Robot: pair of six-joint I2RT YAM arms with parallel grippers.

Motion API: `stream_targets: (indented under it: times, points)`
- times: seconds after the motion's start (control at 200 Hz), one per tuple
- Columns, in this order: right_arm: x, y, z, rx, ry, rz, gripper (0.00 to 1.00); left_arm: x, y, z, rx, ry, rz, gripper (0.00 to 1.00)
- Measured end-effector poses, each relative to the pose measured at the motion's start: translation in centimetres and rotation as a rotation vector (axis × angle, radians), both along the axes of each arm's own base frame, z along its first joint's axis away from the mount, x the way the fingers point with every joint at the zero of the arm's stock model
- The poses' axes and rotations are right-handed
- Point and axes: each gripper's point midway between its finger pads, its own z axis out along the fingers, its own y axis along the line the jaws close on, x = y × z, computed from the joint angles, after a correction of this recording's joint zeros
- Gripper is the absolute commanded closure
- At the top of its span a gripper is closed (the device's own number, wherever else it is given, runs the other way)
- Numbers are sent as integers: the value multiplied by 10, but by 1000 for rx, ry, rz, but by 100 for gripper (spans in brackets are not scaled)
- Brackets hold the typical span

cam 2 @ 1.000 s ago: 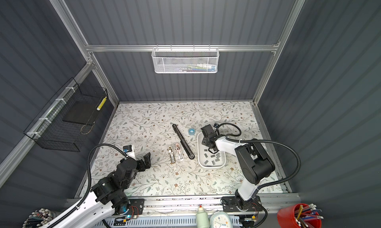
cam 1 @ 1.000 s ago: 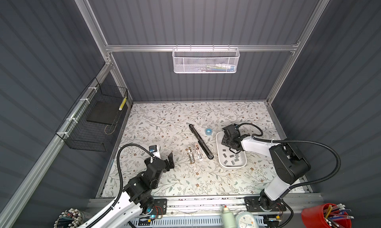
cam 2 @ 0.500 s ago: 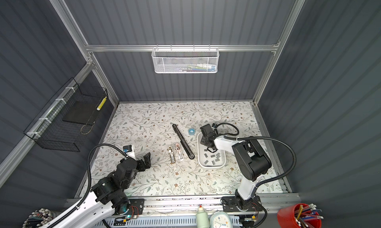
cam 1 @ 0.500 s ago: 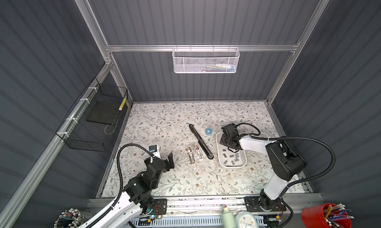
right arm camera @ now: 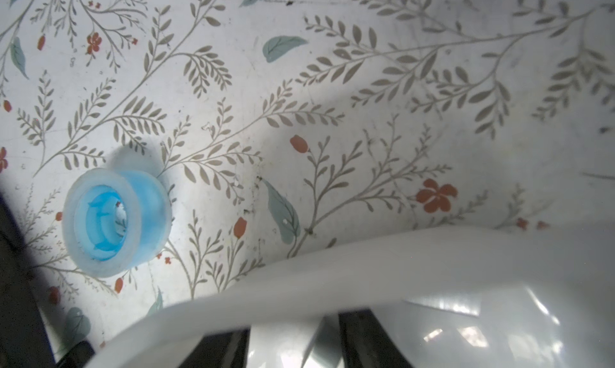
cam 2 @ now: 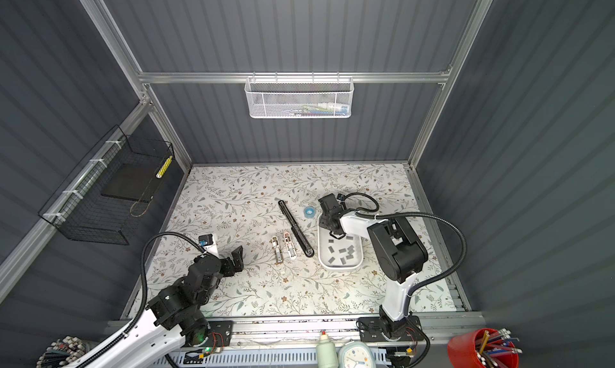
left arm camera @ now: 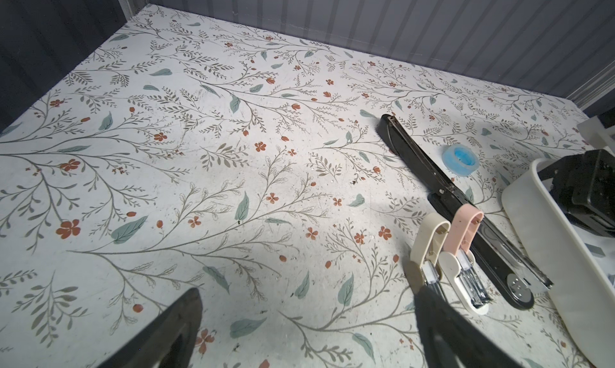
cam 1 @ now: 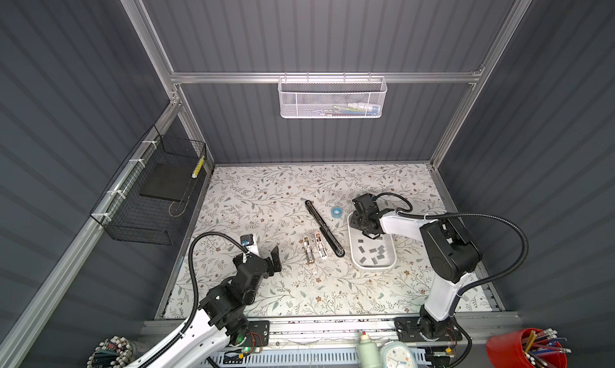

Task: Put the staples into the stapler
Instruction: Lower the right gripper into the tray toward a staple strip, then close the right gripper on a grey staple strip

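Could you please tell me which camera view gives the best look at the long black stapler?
The left wrist view: it shows the black stapler whole and close, hinge and metal parts clear. In both top views the black stapler is whole but small. The right wrist view does not clearly show it.

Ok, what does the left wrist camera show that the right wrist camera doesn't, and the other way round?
Only the left wrist view shows the long black stapler, the cream stapler and the pink stapler beside it, and the left gripper with its tips wide apart. Only the right wrist view shows the tips of the right gripper, jaws apart, low inside the white tray. Both show the blue tape roll, the tray's rim and the floral table.
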Motion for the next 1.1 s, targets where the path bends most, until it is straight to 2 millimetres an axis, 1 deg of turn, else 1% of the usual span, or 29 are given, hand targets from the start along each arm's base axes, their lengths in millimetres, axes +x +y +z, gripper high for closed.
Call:
stream_targets:
  times: [0.17, 0.355, 0.705, 0.815, 0.936, 1.101]
  points:
    - [-5, -9, -1, -61, 8, -12, 53, 0, 0, 0, -1, -1, 0, 0]
    - [-11, -16, -3, -91, 19, -20, 53, 0, 0, 0, -1, -1, 0, 0]
    - [-17, -4, -3, -93, 18, 10, 56, 0, 0, 2, -6, -6, 0, 0]
    - [-18, -5, -4, -99, 17, 10, 59, 0, 0, 2, -6, -6, 0, 0]
    - [-18, -7, -4, -108, 16, 6, 64, 0, 0, 1, -6, -6, 0, 0]
    - [-17, -9, -5, -121, 16, 0, 67, 0, 0, 2, -9, -8, -1, 0]
